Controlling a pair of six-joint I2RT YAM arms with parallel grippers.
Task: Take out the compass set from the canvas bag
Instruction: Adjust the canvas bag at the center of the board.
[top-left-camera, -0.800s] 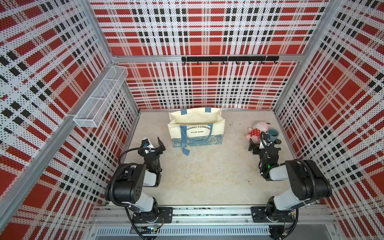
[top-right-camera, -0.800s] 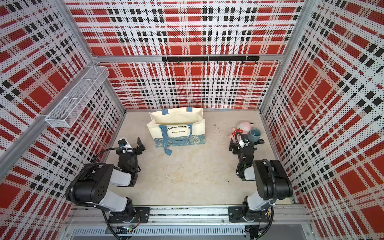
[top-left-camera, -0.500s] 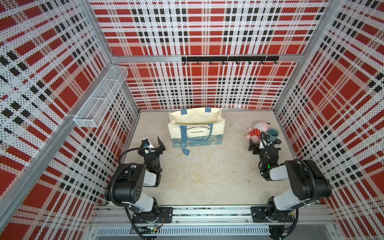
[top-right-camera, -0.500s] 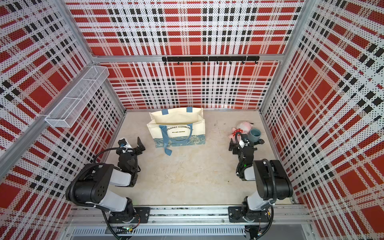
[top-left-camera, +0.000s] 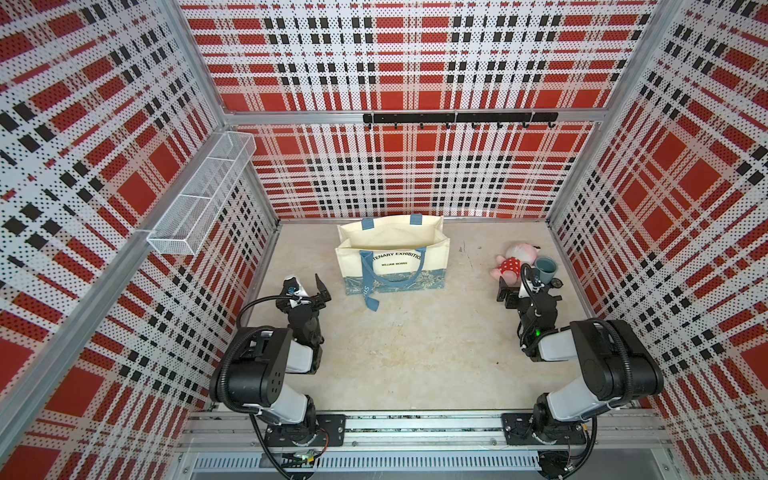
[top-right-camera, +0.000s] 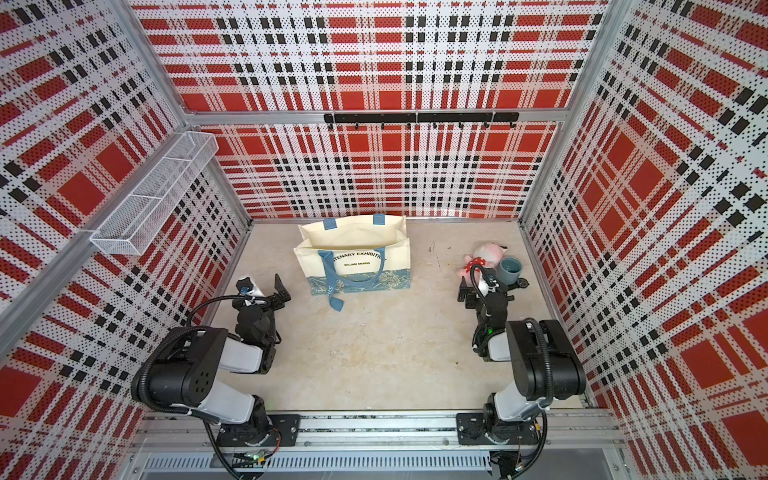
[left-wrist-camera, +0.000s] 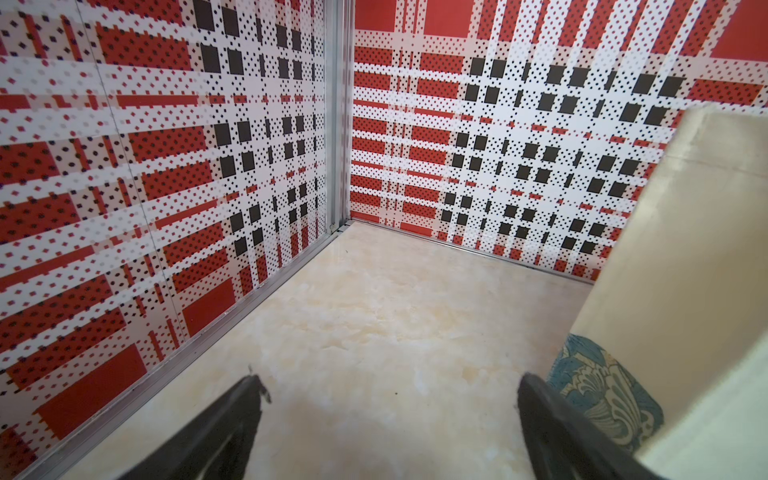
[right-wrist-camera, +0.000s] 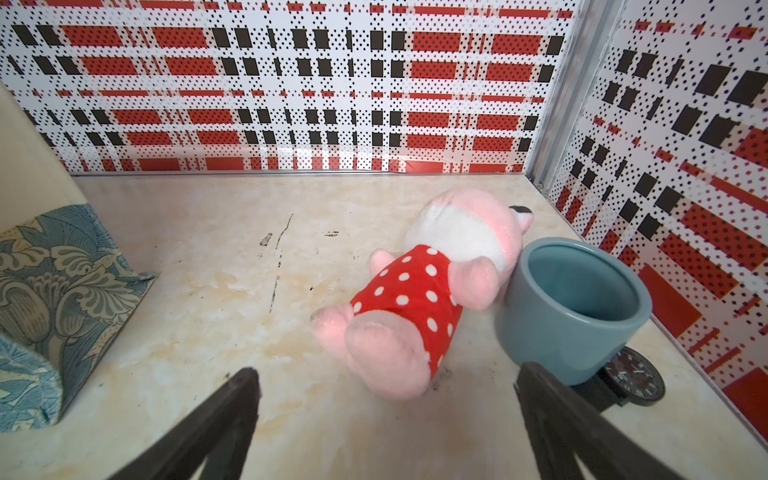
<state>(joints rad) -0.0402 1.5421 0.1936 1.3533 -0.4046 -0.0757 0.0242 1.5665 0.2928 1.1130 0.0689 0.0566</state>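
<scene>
Nothing has moved since the earlier pictures. Two arms sit folded low at the near edge of the table, with the wrists reaching forward. The left gripper and the right gripper both stand wide open and empty. One canvas bag stands upright with its mouth open, at the middle of the far edge. Near the far right corner are one plush toy, one cup and one watch.

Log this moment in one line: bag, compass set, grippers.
canvas bag: upright, open | compass set: not visible | left gripper: fingers open, empty, beside bag | right gripper: fingers open, empty, facing plush toy
</scene>
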